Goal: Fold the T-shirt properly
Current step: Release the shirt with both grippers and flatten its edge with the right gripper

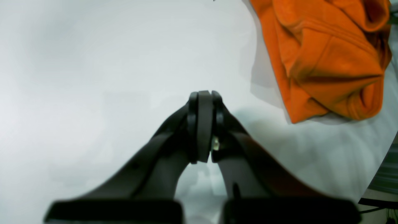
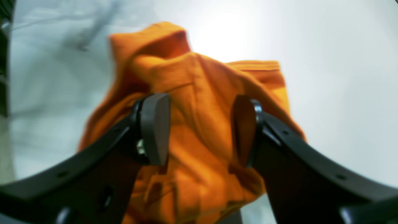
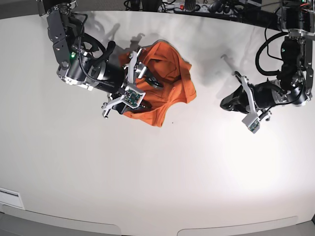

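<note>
The T-shirt lies crumpled in a loose heap in the upper middle of the base view, on the white surface, with bunched folds and no flat panel showing. The right end effector, at the upper left of the base view, hovers over the heap with its fingers spread wide and cloth visible between them; whether the pads touch the fabric cannot be told. The left end effector sits well apart at the right of the base view, its fingers pressed together on nothing, with the shirt at the upper right of its wrist view. The work seems to be at its start: getting hold of the garment to spread it flat. Next, the right arm likely needs to pinch an edge, and the left should come across to take another.
</note>
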